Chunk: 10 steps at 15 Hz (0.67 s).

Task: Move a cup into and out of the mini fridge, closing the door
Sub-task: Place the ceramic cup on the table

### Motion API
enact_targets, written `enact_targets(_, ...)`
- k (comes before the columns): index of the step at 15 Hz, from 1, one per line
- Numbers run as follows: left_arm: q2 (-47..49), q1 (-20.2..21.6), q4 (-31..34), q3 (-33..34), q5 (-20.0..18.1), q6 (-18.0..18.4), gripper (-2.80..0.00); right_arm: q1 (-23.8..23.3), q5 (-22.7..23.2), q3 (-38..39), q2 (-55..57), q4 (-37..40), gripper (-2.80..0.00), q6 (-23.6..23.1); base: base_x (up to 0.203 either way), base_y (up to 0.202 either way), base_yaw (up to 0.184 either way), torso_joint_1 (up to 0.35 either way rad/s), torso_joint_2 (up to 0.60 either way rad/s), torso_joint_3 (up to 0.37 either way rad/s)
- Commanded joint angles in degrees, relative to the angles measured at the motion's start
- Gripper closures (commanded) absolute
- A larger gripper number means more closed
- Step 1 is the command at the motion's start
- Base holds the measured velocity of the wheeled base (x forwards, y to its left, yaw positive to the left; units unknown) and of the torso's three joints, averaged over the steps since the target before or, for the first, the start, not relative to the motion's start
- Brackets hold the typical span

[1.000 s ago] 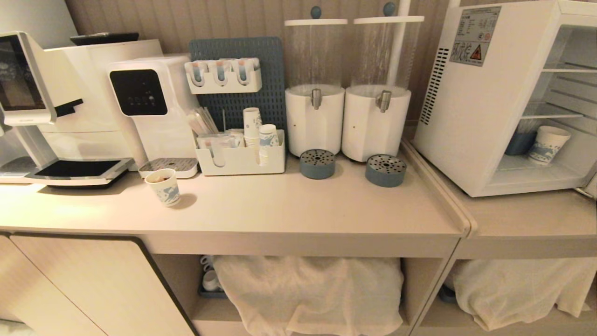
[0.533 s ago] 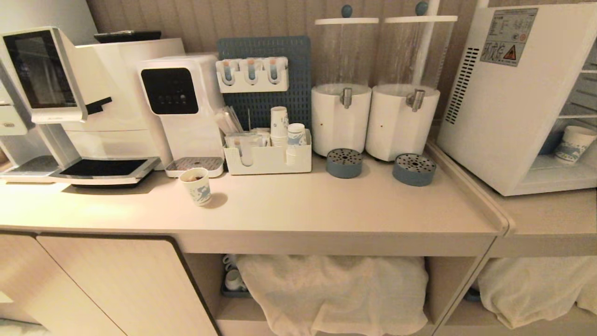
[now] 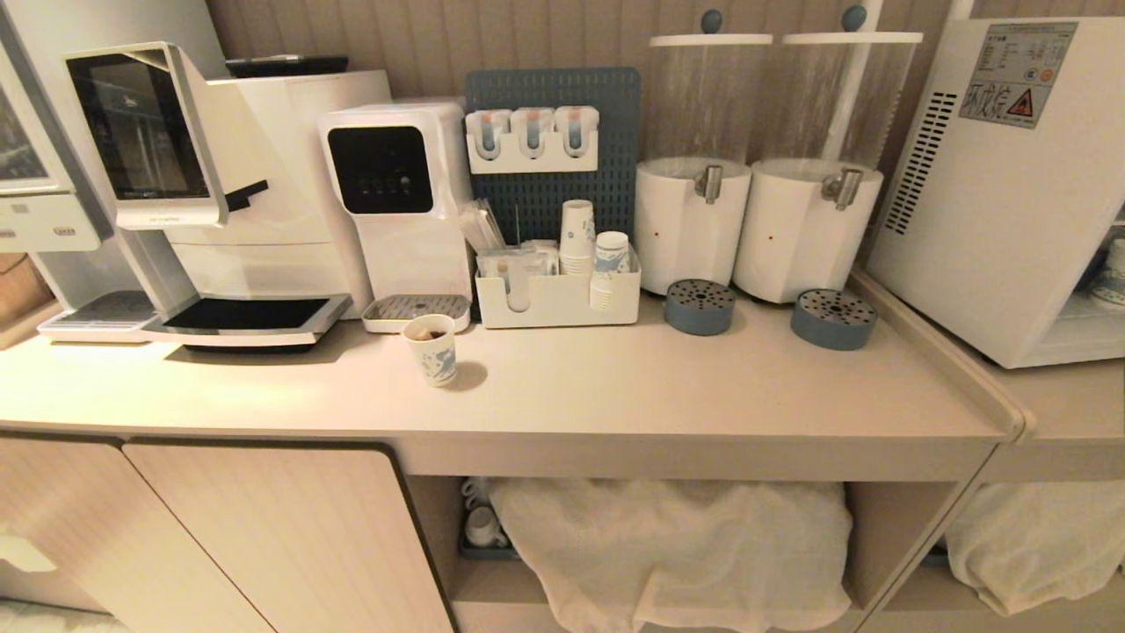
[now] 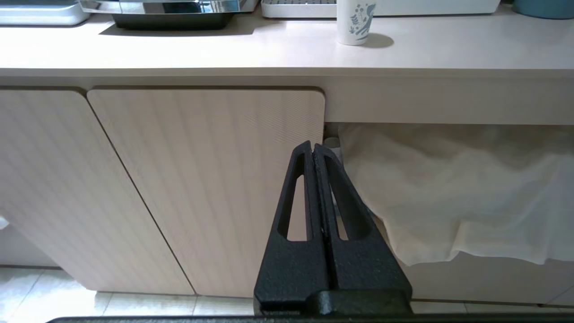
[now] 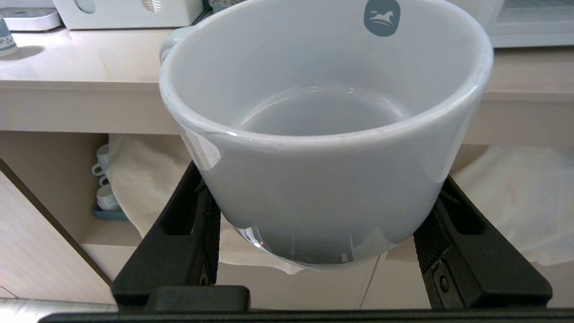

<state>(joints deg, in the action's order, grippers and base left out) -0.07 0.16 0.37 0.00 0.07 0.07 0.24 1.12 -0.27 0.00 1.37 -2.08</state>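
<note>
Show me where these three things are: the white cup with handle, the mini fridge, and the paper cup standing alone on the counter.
cup (image 5: pixel 323 179): right wrist view, front of its outer wall.
mini fridge (image 3: pixel 993 220): head view, white side panel.
paper cup (image 3: pixel 432 352): head view, patterned side.

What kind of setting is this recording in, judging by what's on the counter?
Most likely an office or café self-serve drinks counter: a coffee machine, two lidded drink dispensers with drip trays, an organiser of stacked paper cups, and a mini fridge at the right end.
</note>
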Motion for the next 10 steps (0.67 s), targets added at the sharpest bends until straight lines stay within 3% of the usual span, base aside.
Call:
enact_targets(1, 0.07, 0.02, -0.02, 0.0, 0.01, 0.01, 0.0, -0.05, 0.02, -0.03, 0.07, -0.05, 0.0, -0.02, 0.0, 0.0, 0.0, 0.0, 0.0, 0.0)
enact_targets(7, 0.07, 0.02, -0.02, 0.0, 0.01, 0.01, 0.0, 0.02, 0.02, -0.07, 0.09, -0.05, 0.0, -0.02, 0.0, 0.0, 0.0, 0.0, 0.0, 0.0)
enact_targets(10, 0.07, 0.02, 0.06, 0.0, 0.01, 0.01, 0.0, 0.02, 0.02, -0.08, 0.09, -0.05, 0.0, -0.11, 0.148, 0.0, -0.001, 0.003, 0.0, 0.002)
